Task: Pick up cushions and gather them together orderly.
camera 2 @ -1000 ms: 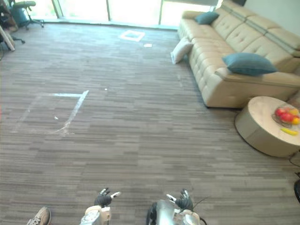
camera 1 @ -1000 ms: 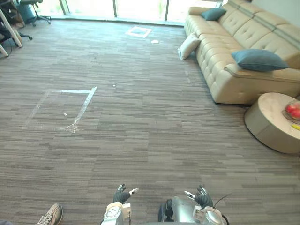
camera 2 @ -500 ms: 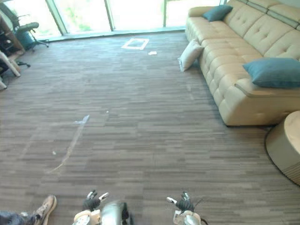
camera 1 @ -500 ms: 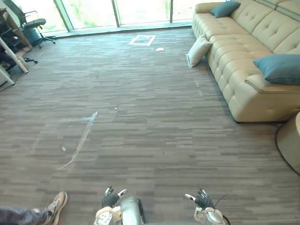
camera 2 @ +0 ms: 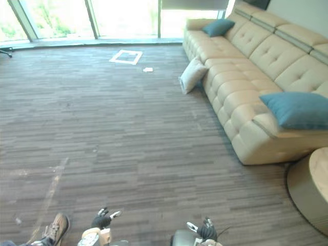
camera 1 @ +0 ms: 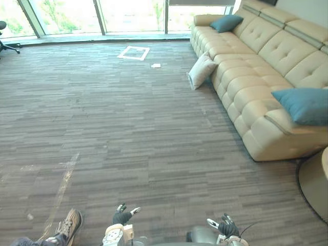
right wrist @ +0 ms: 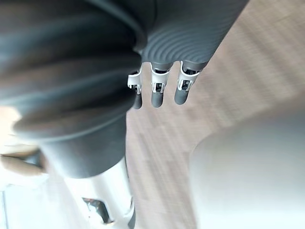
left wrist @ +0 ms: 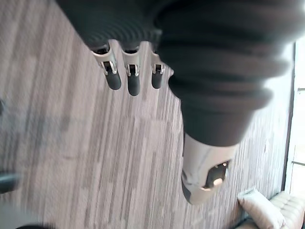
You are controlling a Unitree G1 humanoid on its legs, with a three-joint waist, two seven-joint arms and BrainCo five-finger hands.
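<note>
A cream cushion (camera 1: 201,70) leans on the floor against the front of the beige sofa (camera 1: 251,87). One teal cushion (camera 1: 306,104) lies on the sofa's near end. Another teal cushion (camera 1: 226,22) rests at the far end. My left hand (camera 1: 123,217) and right hand (camera 1: 226,228) hang low at the bottom of the eye views, far from every cushion. Both hold nothing, with fingers relaxed, as the left wrist view (left wrist: 128,76) and right wrist view (right wrist: 157,90) show. The cream cushion (left wrist: 259,212) also shows in the left wrist view.
A round beige table (camera 1: 315,187) stands at the right edge, near the sofa's end. A person's shoe (camera 1: 68,225) is on the carpet at the lower left. A taped white square (camera 1: 134,53) and a small white scrap (camera 1: 156,65) mark the floor by the windows.
The camera has swung right and moved closer: the sofa and cushions sit nearer the middle and the office chairs have mostly left the view. Both hands stay low and empty.
</note>
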